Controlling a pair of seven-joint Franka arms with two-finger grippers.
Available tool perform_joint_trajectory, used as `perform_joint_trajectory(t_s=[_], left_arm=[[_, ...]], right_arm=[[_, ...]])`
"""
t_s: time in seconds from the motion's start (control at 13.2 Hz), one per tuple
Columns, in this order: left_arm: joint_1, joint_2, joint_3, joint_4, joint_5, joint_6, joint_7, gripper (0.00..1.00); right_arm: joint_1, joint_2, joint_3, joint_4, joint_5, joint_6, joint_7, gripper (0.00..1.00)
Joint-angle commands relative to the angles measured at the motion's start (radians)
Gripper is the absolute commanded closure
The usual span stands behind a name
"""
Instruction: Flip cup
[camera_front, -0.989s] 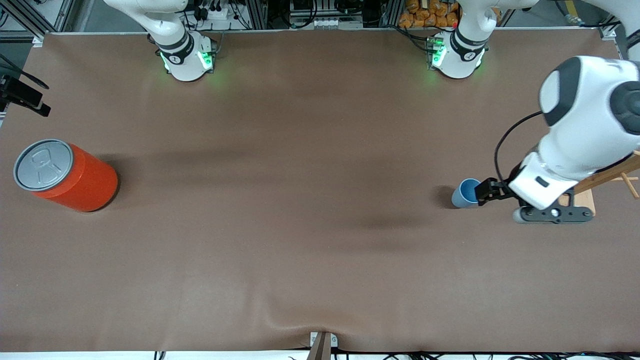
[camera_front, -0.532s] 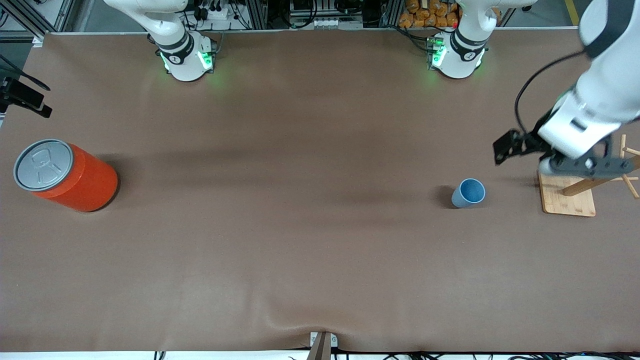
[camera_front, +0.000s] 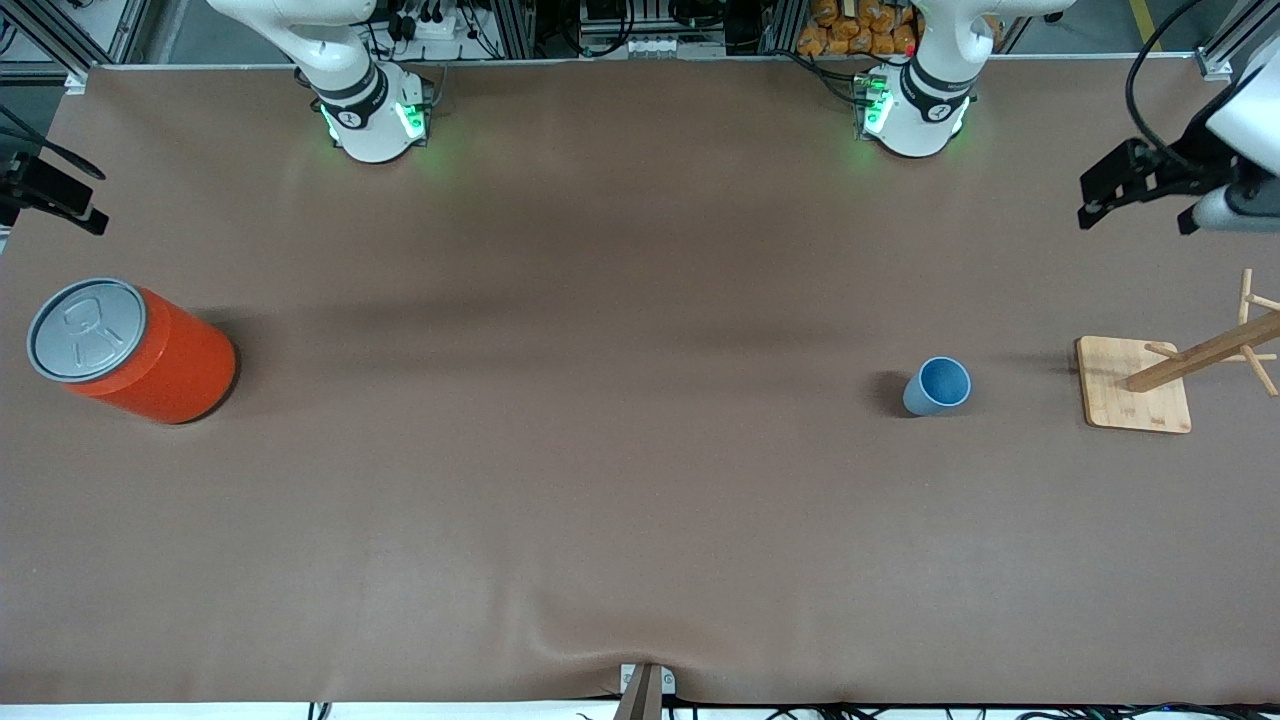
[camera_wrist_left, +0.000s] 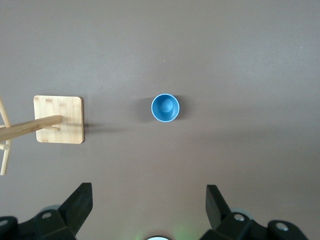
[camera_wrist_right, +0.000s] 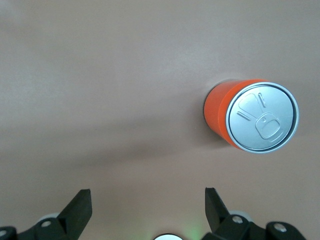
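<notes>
Cup: the small light-blue cup (camera_front: 938, 386) is seen standing upright on the table (camera_front: 600, 450), its open mouth facing up; it is set toward the left arm's end of the table, about midway between the robots' edge and the front camera's edge, and nothing touches it.
Left gripper: the left gripper (camera_front: 1140, 190) is held high in the air over the left arm's end of the table, near the corner by the robots' edge; its fingers (camera_wrist_left: 80, 207) are spread wide apart and nothing is held between them.
Right gripper: the right gripper (camera_wrist_right: 147, 210) is raised over the right arm's end of the table, its fingers parted and empty; this arm waits.
Wooden rack: a wooden rack (camera_front: 1135, 385) with a square base is placed beside the cup, nearer the table's end edge, apart from it.
Orange can: an orange can (camera_front: 130, 350) with a grey pull-tab lid is stood upright at the right arm's end of the table, well apart from the cup.
</notes>
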Motion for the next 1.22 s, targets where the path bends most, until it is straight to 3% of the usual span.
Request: perform_joint_trajectory(t_s=[0.0, 0.46, 1.14], left_arm=[[-0.015, -0.013, 0.033, -0.021, -0.014, 0.0, 0.003, 0.0], [-0.018, 0.003, 0.119, -0.024, -0.004, 0.067, 0.102, 0.0], [-0.027, 0.003, 0.122, -0.031, -0.004, 0.063, 0.049, 0.0]], right_arm=[[0.021, 0.001, 0.003, 0.013, 0.002, -0.007, 0.02, 0.0], [0.057, 0.016, 0.002, 0.007, -0.008, -0.011, 0.014, 0.0], [0.027, 0.016, -0.005, 0.017, -0.002, -0.013, 0.02, 0.0]])
